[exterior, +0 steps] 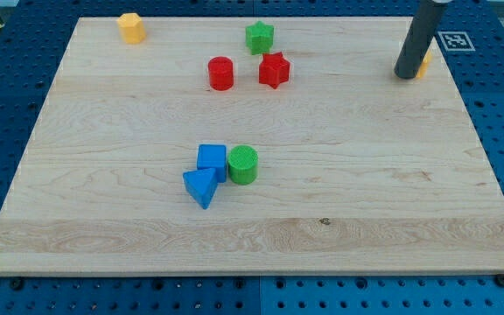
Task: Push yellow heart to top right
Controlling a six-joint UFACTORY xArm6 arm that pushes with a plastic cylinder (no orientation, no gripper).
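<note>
The yellow heart (423,63) sits near the board's top right corner, mostly hidden behind my rod; only a thin yellow sliver shows on the rod's right side. My tip (406,75) rests on the board right against the heart's left side. A second yellow block, a hexagon-like shape (131,27), lies at the view's top left.
A green star (259,38), a red star (274,70) and a red cylinder (220,73) lie at top centre. A blue cube (212,160), a blue triangle (200,186) and a green cylinder (243,164) cluster at the middle. The wooden board (392,210) lies on a blue pegboard.
</note>
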